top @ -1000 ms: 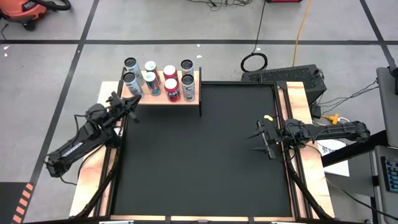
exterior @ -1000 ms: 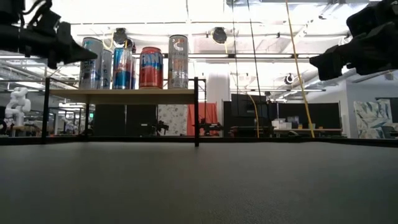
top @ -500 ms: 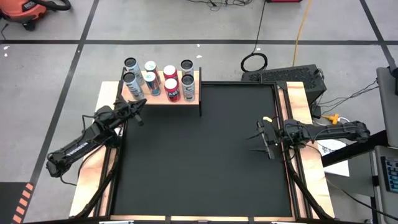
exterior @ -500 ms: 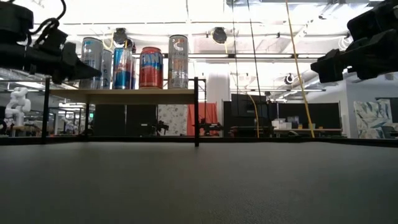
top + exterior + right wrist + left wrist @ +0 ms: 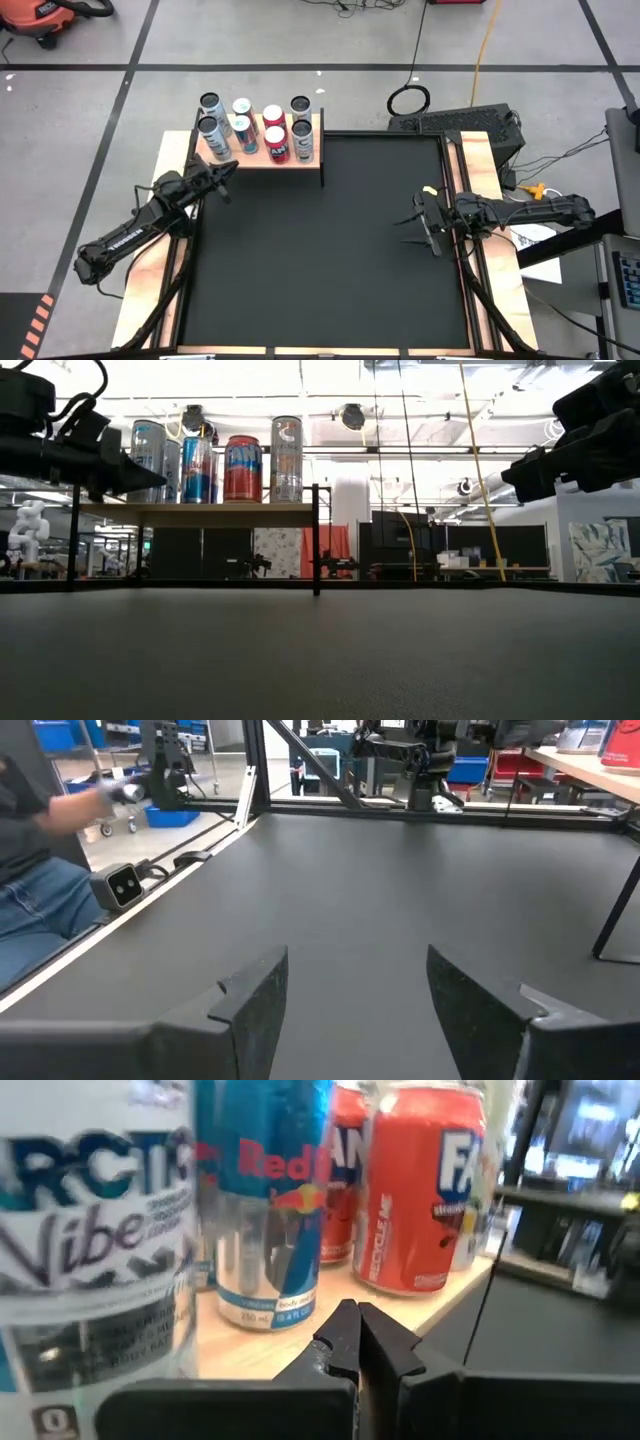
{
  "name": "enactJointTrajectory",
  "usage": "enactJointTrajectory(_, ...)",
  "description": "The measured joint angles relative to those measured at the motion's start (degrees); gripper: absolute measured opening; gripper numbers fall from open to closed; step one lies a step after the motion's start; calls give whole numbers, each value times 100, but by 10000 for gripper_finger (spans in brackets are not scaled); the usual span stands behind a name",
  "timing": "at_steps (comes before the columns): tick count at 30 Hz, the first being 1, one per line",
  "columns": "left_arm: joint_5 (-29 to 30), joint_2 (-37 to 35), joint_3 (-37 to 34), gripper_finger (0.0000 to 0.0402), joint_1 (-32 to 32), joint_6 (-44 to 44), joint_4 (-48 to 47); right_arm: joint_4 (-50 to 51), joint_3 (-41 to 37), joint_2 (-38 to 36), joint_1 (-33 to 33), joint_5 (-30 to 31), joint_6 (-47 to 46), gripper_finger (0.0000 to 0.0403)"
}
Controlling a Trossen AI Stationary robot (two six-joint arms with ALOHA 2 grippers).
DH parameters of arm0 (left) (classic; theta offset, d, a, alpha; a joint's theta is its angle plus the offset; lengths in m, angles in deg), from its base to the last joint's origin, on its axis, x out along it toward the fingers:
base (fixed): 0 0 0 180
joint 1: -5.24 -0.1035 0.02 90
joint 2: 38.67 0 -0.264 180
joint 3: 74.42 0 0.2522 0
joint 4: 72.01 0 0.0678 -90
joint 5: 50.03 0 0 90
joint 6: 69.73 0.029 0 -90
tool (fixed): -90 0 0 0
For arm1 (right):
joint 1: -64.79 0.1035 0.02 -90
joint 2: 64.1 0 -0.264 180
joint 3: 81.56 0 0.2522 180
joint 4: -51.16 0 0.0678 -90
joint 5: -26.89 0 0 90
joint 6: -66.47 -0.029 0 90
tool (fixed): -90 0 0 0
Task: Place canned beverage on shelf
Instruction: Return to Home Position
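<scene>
We find eight cans [image 5: 277, 143] standing in two rows on the shelf [image 5: 316, 150], at the far left corner of the bench [image 5: 320, 270]. The left gripper [image 5: 226, 170] hovers just before the shelf's front edge at can height, its fingers [image 5: 340, 1342] pressed together on nothing. The right gripper [image 5: 412, 222] hangs over the bench's right side, well apart, its fingers [image 5: 255, 1010] spread wide and empty. We judge that the homing move should begin with a straight pull away from the front row (no swing until the tips are well off the nearest cans). The frame post [image 5: 315, 540] at the shelf's right end lies off that path. Between the arms the bench offers open room.
</scene>
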Motion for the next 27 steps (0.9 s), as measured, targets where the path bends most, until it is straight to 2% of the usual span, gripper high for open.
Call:
enactJointTrajectory(4, 42, -8, 15, 2, 0, -712, 115, 0, 0, 0, 0, -1, 47, 219)
enactJointTrajectory(11, 44, 4, -2, 2, 0, 614, 116, 0, 0, 0, 0, -2, 46, 219)
enactJointTrajectory(27, 44, -41, -9, 2, 0, 780, 129, 1, 0, -151, 0, -2, 46, 219)
